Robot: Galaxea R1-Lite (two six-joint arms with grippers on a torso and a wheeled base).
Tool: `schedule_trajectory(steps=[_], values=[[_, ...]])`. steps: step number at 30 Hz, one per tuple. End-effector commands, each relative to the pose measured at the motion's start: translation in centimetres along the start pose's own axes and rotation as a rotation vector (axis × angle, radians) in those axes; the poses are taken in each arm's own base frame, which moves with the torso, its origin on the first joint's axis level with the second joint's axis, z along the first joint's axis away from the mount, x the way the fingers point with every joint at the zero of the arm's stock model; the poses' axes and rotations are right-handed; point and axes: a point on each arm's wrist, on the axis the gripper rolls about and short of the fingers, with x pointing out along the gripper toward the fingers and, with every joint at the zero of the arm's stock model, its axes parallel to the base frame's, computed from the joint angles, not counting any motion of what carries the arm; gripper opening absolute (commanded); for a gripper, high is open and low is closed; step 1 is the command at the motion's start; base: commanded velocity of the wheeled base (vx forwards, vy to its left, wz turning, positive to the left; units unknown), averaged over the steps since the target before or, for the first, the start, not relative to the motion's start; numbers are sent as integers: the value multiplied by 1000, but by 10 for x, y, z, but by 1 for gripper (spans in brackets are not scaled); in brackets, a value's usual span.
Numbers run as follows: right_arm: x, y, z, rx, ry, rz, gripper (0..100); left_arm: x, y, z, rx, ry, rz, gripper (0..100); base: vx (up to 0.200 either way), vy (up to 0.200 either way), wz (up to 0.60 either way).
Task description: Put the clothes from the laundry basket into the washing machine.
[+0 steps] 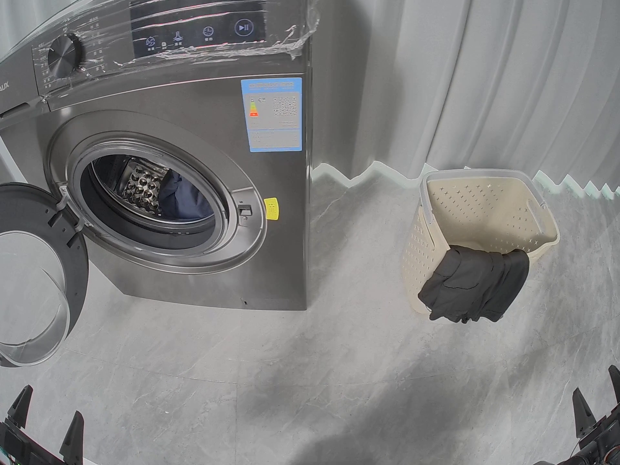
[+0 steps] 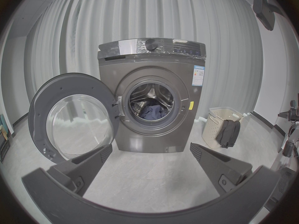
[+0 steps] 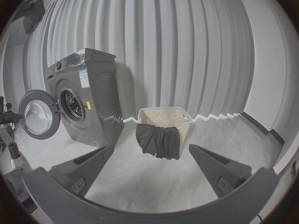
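Black garment (image 1: 475,283) over basket (image 1: 491,205) rim, washer (image 1: 213,104) open

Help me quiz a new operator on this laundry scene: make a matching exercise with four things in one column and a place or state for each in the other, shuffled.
Things
1. door
2. dark garment
3. blue cloth
4. laundry basket

Place or state
A. lying inside the drum
B. standing beside the washing machine
C. swung wide open
D. hanging over a rim, partly outside

Pairs: 1-C, 2-D, 3-A, 4-B
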Motion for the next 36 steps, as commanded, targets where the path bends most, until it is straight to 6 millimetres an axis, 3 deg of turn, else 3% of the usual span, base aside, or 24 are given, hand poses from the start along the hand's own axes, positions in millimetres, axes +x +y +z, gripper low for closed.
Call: schedule_trajectory(steps=[1,23,36], values=[[1,0,-4,0,11,1,100,1,0,-5,-2,8,1,100,0,-200,0],[1,0,-4,0,11,2,100,1,0,-5,-3,8,-5,100,0,-200,0],[1,0,-4,0,11,2,100,1,0,-5,0,8,1,100,0,-15,0]])
